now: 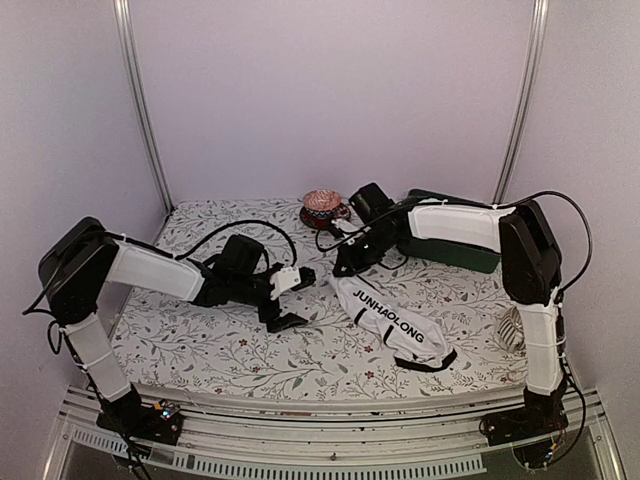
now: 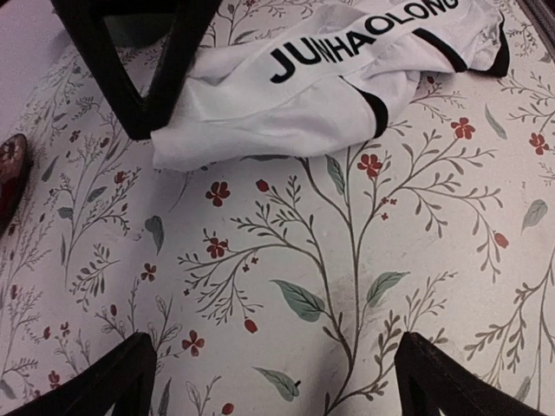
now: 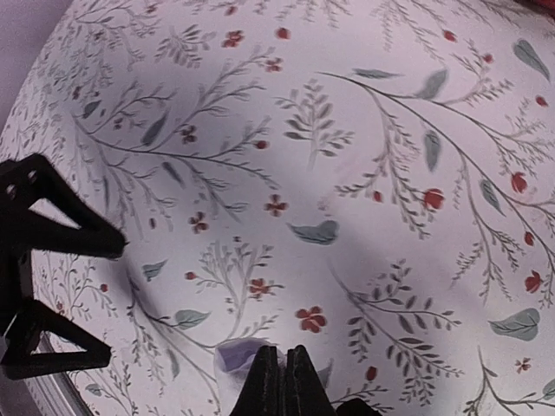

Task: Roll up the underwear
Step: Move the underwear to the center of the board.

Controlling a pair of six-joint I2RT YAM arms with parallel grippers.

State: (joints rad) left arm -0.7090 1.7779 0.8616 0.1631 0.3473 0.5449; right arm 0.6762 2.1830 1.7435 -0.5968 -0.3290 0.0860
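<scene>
The right tool [image 3: 279,360] has its two fingers pressed together on a small fold of the white cloth briefs with black trim and lettering [image 2: 329,82]; the pinched part is mostly hidden below them. The briefs lie stretched on the floral surface [image 2: 286,260]. The left tool [image 2: 276,347], fingers spread wide and holding nothing, hovers just beside. A pale striped thing [image 1: 511,326] behind the right arm is too hidden to name.

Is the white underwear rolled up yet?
Not rolled: the white underwear lies loosely bunched lengthwise, lettering showing, one end in the right pincer.
</scene>
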